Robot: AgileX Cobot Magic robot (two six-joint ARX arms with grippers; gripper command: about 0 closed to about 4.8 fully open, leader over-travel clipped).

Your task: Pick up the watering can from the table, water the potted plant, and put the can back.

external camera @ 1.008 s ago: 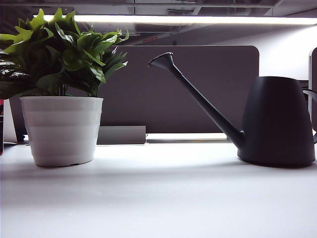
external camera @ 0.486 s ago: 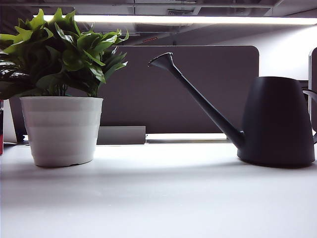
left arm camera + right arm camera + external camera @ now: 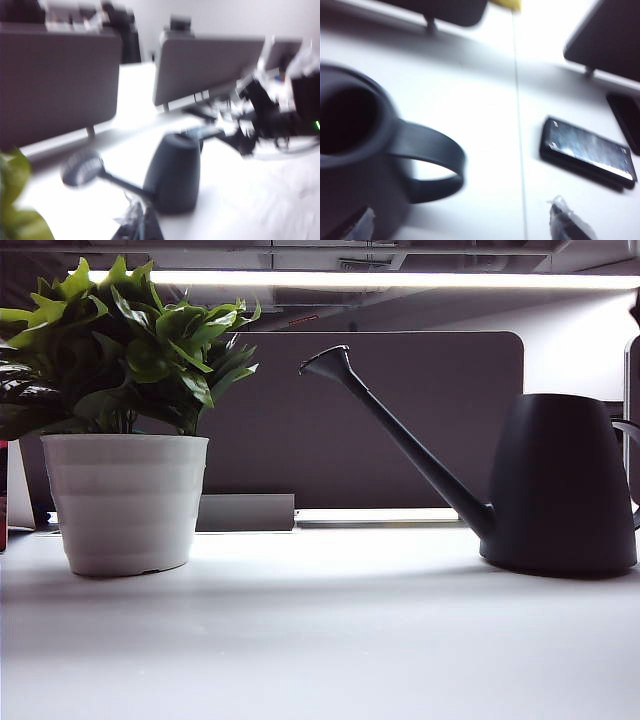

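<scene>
Two blurs: left claw [image 3: 140,226], right claw [image 3: 465,222].

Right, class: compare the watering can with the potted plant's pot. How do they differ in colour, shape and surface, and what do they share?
Colour: the watering can is matte dark grey; the pot is white.
Shape: the watering can narrows toward its top and carries a long thin spout and loop handle; the pot tapers toward its base, with neither.
Surface: the watering can is smooth; the pot is ribbed.
Shared: both stand upright on the table, apart, untouched by either gripper.
</scene>
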